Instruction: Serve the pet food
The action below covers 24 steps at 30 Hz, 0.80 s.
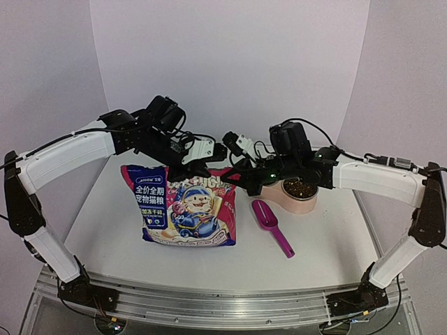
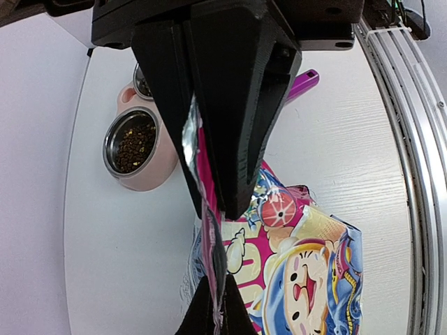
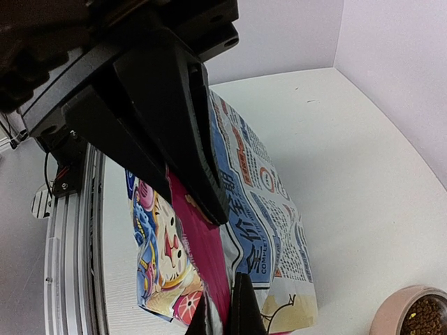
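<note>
Pet food pouch (image 1: 187, 206) takes up the near middle of the white table (image 1: 335, 237), a touch toward 9 o'clock. Its cartoon-cat front is turned to the near edge and its bottom rests on the tabletop. At its 3 o'clock, close beside it but apart, lies the magenta scoop (image 1: 271, 225), bowl end pointing to 11 o'clock and handle trailing to 5 o'clock. Farther back, at about 1 o'clock from the scoop, sits the pink feeder (image 1: 297, 199). The steel bowl (image 2: 110, 136) I can see clearly holds dark kibble (image 1: 300, 188).

Both arms meet along the pouch's far, top edge. The left gripper (image 1: 202, 164) is pinched tight on that edge a bit right of the middle, and its wrist view shows the silver foil lip squeezed between its fingers (image 2: 241, 139). The right gripper (image 1: 234, 174) is clamped on the same edge at 1 o'clock, with pink film caught in its closed jaws.
</note>
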Motion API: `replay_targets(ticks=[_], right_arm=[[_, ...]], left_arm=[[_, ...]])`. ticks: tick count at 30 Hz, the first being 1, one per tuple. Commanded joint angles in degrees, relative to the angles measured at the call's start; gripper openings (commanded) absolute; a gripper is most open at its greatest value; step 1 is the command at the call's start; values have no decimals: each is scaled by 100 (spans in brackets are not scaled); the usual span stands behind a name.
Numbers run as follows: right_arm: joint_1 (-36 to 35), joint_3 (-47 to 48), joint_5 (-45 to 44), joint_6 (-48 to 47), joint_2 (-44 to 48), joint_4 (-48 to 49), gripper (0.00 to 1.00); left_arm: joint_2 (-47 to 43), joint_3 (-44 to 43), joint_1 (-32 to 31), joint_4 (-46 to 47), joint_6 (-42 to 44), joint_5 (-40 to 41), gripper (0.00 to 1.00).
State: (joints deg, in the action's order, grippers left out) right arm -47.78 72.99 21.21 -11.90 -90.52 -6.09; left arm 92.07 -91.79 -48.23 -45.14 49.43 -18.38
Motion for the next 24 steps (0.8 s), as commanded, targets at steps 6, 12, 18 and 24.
replay_targets(ticks=[6,12,18,24], right_arm=[[-11,173,208,72,463,449,0],[-10,180,204,56,473,448,0],[-5,172,164,56,489,446,0],[-11,178,149,56,500,443,0]], left_arm=[[-413,-124,276,-360,54,320,31],[-345,-307,395,-751,82,256,1],[-406,-250,395,-759,192,9,0],[-405,-292,406,-907,102,105,18]])
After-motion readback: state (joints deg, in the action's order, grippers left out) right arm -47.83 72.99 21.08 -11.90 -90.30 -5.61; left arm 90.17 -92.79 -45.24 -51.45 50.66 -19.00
